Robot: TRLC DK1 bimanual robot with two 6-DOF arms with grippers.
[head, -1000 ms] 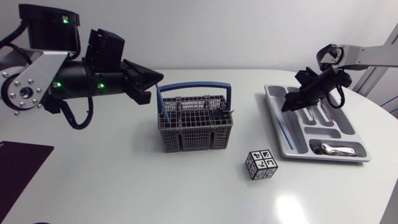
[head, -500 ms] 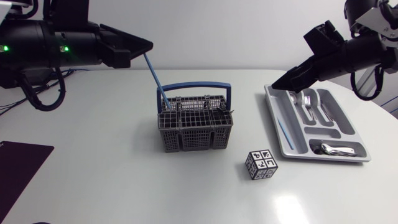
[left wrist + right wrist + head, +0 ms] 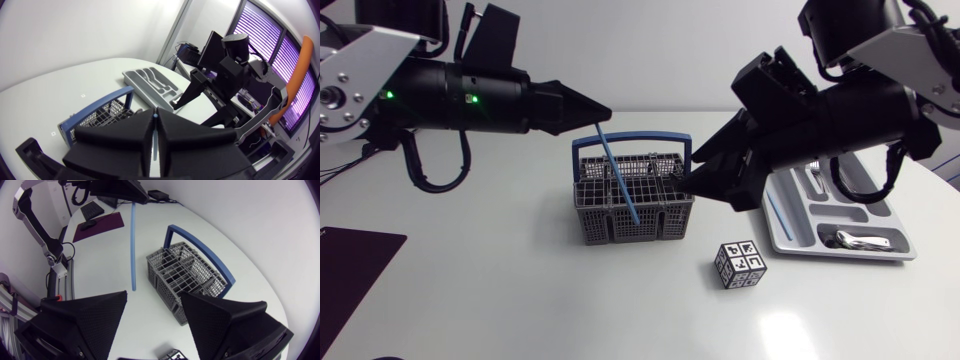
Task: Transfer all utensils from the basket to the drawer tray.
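My left gripper (image 3: 603, 113) is shut on the upper end of a long blue stick (image 3: 618, 170), which hangs slanted above the grey wire basket (image 3: 635, 205) with its blue handle. In the right wrist view the stick (image 3: 133, 245) is clear of the basket (image 3: 190, 275), its lower end over the table. In the left wrist view only the stick's tip (image 3: 156, 115) shows between the closed fingers. My right gripper (image 3: 700, 190) is open at the basket's right side, nothing between its fingers (image 3: 95, 315). The grey drawer tray (image 3: 790, 235) at the right holds metal cutlery (image 3: 860, 240) and another blue stick (image 3: 775, 213).
A small black-and-white patterned cube (image 3: 740, 265) stands on the table in front of the basket, to its right. A dark mat (image 3: 350, 265) lies at the left edge. My right arm hides the tray's far-left part.
The left gripper pulled the blue stick up out of the basket and carried it right. The right arm swung from the tray over to the basket and opened wider.
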